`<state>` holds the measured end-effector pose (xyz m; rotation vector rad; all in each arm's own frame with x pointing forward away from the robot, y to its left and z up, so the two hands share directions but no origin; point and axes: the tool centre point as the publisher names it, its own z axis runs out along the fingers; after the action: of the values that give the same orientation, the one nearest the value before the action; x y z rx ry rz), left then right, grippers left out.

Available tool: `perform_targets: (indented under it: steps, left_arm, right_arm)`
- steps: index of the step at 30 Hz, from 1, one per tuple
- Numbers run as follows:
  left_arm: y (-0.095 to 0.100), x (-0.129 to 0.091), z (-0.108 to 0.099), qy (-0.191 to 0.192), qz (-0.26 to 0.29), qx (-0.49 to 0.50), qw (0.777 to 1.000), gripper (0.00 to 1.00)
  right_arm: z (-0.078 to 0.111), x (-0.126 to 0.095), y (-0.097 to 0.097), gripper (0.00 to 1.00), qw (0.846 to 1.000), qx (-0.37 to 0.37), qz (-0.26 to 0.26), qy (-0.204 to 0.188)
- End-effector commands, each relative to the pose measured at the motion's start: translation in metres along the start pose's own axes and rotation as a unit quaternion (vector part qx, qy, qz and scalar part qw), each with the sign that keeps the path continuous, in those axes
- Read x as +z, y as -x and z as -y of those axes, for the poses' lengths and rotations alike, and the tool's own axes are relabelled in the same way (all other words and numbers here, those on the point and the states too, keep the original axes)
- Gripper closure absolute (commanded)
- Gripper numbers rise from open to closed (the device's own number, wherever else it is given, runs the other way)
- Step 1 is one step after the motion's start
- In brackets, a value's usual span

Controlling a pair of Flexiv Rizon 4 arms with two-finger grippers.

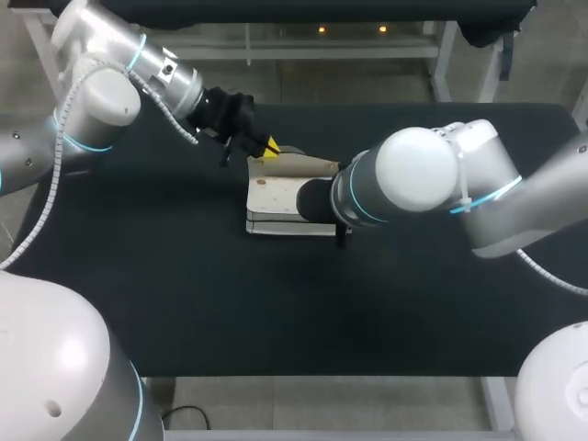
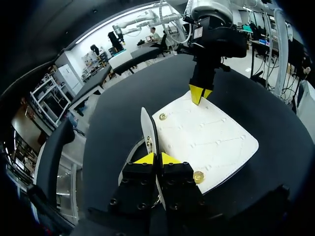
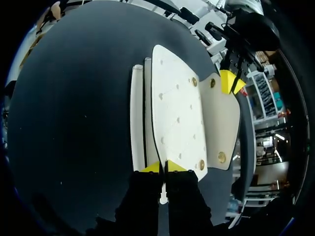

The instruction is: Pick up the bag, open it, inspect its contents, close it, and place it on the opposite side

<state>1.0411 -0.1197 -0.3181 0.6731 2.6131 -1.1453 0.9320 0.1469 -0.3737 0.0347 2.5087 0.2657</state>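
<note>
A white bag [image 1: 276, 209] with brass snaps lies flat near the middle of the black table [image 1: 184, 303]. Its flap [image 3: 220, 118] is folded out to one side. My left gripper [image 2: 157, 158] is shut on the flap's thin edge [image 2: 147, 125], which stands up between its yellow tips. In the head view that gripper [image 1: 268, 147] sits at the bag's far left corner. My right gripper [image 3: 164, 167] is shut on the edge of the bag's front panel [image 3: 174, 108] at the opposite end. My right arm [image 1: 413, 179] hides this gripper in the head view. Nothing of the bag's inside shows.
Bare black tabletop surrounds the bag on every side. The bulky right arm hangs over the bag's right end. The table's far edge [image 1: 367, 106] runs close behind the left gripper.
</note>
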Motion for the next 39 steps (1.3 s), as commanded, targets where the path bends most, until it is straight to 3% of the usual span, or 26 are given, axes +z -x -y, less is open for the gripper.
perform_targets:
  steps: [1, 2, 4, 7, 9, 17, 19, 23, 34, 39]
  left_arm:
    - [-0.001, 0.004, 0.0, 0.007, -0.006, 0.011, 1.0, 1.0]
    - [-0.003, 0.005, 0.001, 0.015, -0.001, 0.019, 1.0, 1.0]
    - [-0.008, 0.008, 0.001, 0.015, 0.005, 0.026, 1.0, 0.66]
    - [-0.016, 0.01, 0.003, 0.023, 0.029, 0.041, 0.998, 0.3]
    - [-0.02, 0.012, 0.004, 0.036, 0.049, 0.051, 0.997, 0.22]
    - [-0.018, 0.026, 0.003, 0.044, 0.075, 0.041, 0.995, 0.27]
    - [-0.013, 0.03, 0.0, 0.041, 0.074, 0.031, 0.996, 0.33]
    - [-0.007, 0.036, -0.004, 0.043, 0.074, 0.018, 0.996, 0.53]
    - [0.003, 0.046, -0.016, 0.052, 0.06, -0.023, 0.997, 0.56]
    - [0.006, 0.048, -0.018, 0.062, 0.056, -0.032, 0.996, 0.65]
  right_arm:
    - [0.002, 0.0, -0.002, 1.0, 1.0, 0.0, 0.003, 0.002]
    - [0.002, 0.0, -0.002, 1.0, 1.0, 0.0, 0.003, 0.002]
    - [0.002, 0.0, -0.002, 1.0, 1.0, 0.0, 0.003, 0.002]
    - [0.002, 0.0, -0.002, 1.0, 1.0, 0.0, 0.003, 0.002]
    - [0.002, 0.0, -0.002, 1.0, 1.0, 0.0, 0.003, 0.002]
    - [0.002, 0.0, -0.002, 1.0, 1.0, 0.0, 0.003, 0.002]
    - [0.002, 0.0, -0.002, 1.0, 1.0, 0.0, 0.003, 0.002]
    - [0.002, 0.0, -0.002, 1.0, 1.0, 0.0, 0.003, 0.002]
    - [0.002, 0.0, -0.002, 1.0, 1.0, 0.0, 0.003, 0.002]
    - [0.002, 0.0, -0.002, 1.0, 1.0, 0.0, 0.003, 0.002]
